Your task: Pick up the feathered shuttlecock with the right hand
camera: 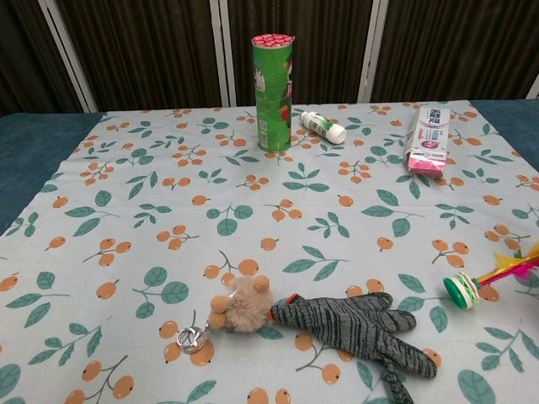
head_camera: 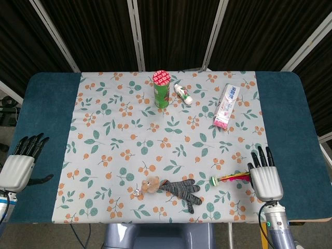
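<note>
Feathered shuttlecock (head_camera: pixel 228 179), green base, red/yellow/pink plumes tilted up, tips at right hand (head_camera: pixel 265 179); grip w/ fingers unclear.

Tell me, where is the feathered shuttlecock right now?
In the head view the shuttlecock lies near the table's front right edge, its green base just right of the striped glove and its feathers against the right hand.

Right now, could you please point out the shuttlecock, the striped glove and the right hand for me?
shuttlecock (camera: pixel 460 289), chest view, on its green base.
striped glove (head_camera: pixel 180 189), head view, on the palm.
right hand (head_camera: pixel 265 180), head view, on the white back of the hand.
</note>
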